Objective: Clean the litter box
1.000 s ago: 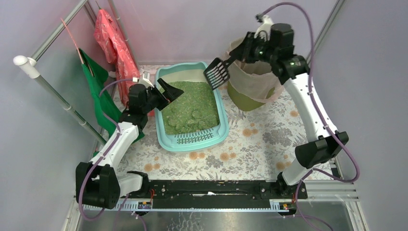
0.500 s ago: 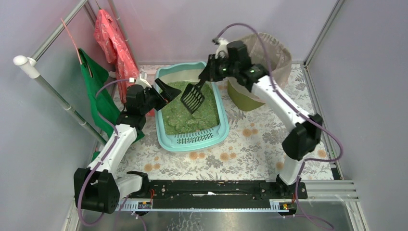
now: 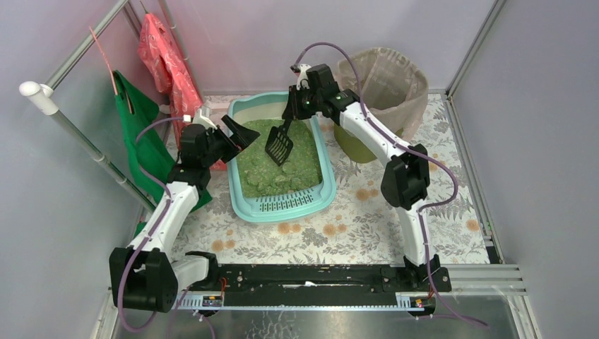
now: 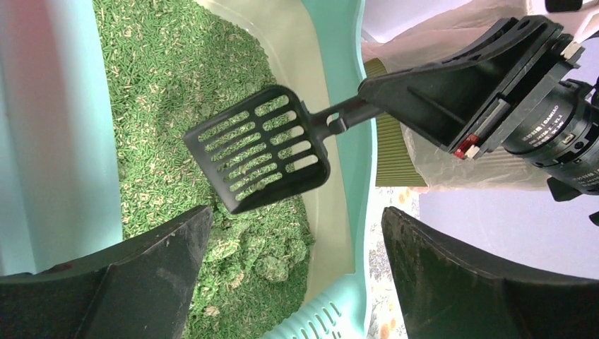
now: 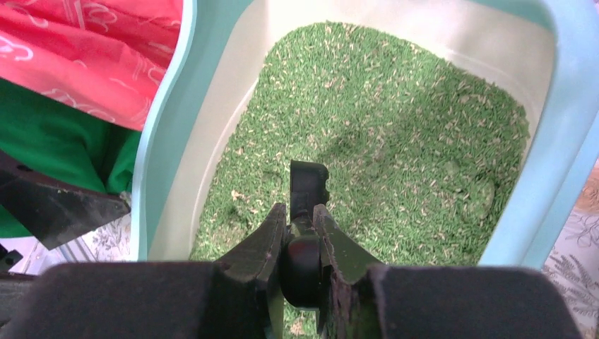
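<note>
The pale turquoise litter box (image 3: 326, 185) lies at the table's back centre, with green granules (image 3: 297, 159) inside and its slotted step at the near end. My right gripper (image 3: 291, 116) is shut on the handle of a black slotted scoop (image 3: 279, 147), whose blade hangs tilted down just over the granules. The wrist view shows the gripper (image 5: 302, 212) clamped on the handle (image 5: 309, 183). My left gripper (image 3: 244, 133) is open and empty above the box's left rim. Its view shows the scoop (image 4: 261, 152) empty, above clumps (image 4: 272, 265).
A round olive bin (image 3: 357, 148) lined with a beige bag (image 3: 381, 78) stands right of the box. A red bag (image 3: 166, 63) and a green bag (image 3: 145, 134) hang from a metal rack on the left. A flowered cloth (image 3: 367, 212) covers the table.
My right arm has swung left from over the bin to over the litter box and lowered the scoop toward the granules. The left gripper has barely moved.
</note>
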Robot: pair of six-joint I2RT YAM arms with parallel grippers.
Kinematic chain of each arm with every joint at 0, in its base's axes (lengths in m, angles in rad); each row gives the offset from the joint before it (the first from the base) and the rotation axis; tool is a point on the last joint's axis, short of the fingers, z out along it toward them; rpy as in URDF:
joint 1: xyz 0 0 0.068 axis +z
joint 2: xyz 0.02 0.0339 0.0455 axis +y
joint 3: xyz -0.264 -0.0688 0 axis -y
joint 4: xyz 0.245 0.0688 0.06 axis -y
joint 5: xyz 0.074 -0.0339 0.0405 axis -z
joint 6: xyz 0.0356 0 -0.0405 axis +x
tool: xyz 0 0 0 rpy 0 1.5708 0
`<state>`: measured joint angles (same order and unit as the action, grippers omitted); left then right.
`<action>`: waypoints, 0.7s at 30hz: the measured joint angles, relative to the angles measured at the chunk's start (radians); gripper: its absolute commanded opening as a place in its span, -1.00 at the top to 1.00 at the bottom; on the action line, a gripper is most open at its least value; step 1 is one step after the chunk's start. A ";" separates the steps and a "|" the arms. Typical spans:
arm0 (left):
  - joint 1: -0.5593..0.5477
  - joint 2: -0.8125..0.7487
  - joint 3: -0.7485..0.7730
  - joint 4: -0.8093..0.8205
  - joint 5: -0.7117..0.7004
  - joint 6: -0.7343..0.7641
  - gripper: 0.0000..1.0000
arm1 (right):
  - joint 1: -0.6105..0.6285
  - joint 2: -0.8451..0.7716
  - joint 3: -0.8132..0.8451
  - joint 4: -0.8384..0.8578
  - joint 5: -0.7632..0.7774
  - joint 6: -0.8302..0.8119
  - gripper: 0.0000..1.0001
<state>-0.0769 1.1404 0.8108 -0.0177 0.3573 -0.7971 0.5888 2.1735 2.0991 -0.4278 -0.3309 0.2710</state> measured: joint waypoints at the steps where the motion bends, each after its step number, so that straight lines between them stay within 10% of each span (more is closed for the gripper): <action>1: 0.002 0.000 0.000 0.000 0.000 0.000 -0.97 | -0.002 0.008 0.014 0.002 0.001 -0.002 1.00; 21: 0.045 0.016 -0.002 -0.080 -0.103 -0.002 -0.97 | 0.075 0.163 0.094 0.050 0.006 -0.008 1.00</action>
<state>-0.0319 1.1564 0.8089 -0.0982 0.2543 -0.7990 0.6640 2.3367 2.1933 -0.3782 -0.3252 0.2626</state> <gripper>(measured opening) 0.986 0.205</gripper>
